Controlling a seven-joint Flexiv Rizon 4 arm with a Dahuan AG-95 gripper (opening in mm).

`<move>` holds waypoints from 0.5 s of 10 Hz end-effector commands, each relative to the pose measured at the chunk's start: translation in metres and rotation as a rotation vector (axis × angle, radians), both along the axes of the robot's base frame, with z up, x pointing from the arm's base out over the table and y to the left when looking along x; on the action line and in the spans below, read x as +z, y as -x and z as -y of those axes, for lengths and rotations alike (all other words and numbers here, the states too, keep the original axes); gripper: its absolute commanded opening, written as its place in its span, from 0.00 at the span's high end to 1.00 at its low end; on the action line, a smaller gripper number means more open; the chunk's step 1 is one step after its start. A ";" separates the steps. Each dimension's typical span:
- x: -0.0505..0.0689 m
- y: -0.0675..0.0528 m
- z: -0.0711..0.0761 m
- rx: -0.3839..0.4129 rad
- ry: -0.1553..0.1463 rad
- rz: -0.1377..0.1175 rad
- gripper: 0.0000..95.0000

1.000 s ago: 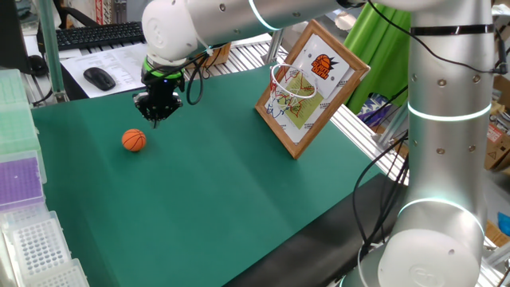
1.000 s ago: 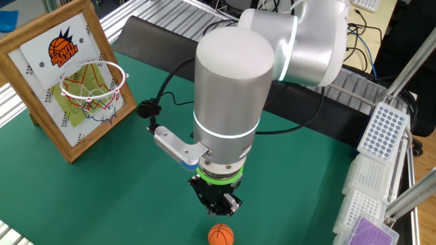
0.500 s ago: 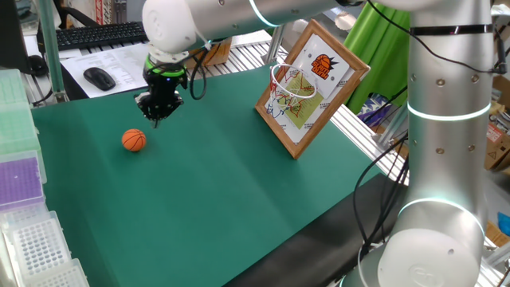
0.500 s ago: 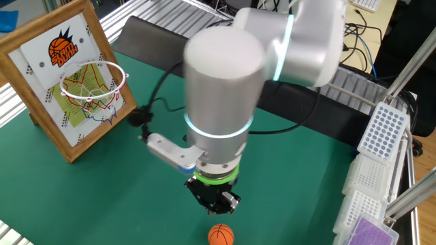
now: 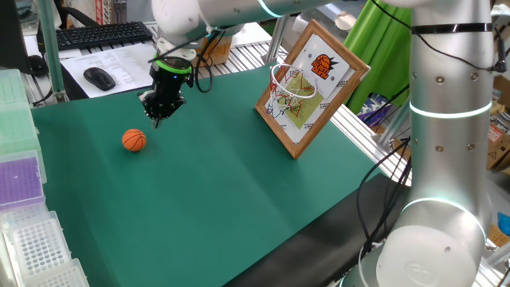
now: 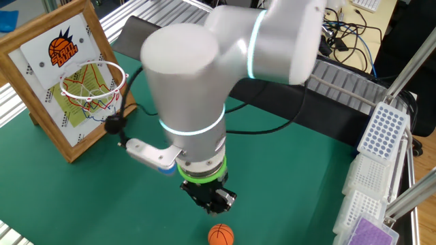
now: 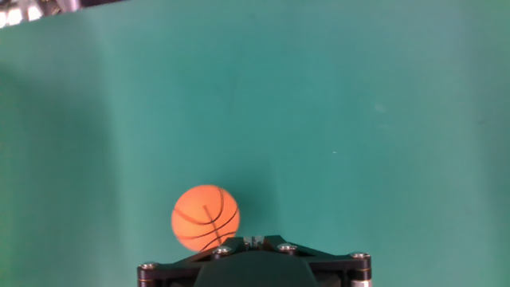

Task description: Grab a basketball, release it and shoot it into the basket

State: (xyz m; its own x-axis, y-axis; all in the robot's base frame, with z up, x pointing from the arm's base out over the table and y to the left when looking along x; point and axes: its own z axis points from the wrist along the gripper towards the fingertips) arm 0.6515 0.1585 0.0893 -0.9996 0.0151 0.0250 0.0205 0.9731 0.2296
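The small orange basketball (image 5: 134,140) lies on the green mat, also visible in the other fixed view (image 6: 221,235) and in the hand view (image 7: 205,218). My gripper (image 5: 158,118) hangs above the mat, a little beyond and to the right of the ball, not touching it. Its fingertips meet in a point and look shut and empty (image 6: 215,208). In the hand view the gripper (image 7: 253,238) sits at the bottom edge with the ball just left of it. The basket's white hoop (image 5: 291,82) hangs on the wooden-framed backboard (image 5: 317,64), which stands at the mat's far right.
Pipette tip racks (image 5: 32,239) and a purple box (image 5: 17,179) line the mat's left edge; the racks also show in the other fixed view (image 6: 383,129). A keyboard (image 5: 100,33) and mouse (image 5: 100,78) lie behind the mat. The arm's base column (image 5: 446,159) stands at the right.
The arm's upper links have swung round, and the gripper has turned slightly in place. The ball has not moved.
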 end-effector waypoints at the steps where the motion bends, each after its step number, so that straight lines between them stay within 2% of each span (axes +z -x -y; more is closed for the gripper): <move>1: 0.003 0.003 -0.013 -0.069 0.067 0.010 0.40; 2: 0.002 0.002 -0.023 -0.113 0.072 0.027 0.20; 4: 0.003 0.002 -0.034 -0.148 0.096 0.047 0.20; 5: 0.003 -0.002 -0.037 -0.157 0.114 0.060 0.00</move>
State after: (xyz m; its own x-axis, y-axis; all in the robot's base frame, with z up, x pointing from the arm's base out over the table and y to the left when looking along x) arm 0.6525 0.1929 0.0927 -0.9877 0.1548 -0.0229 0.1500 0.9784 0.1420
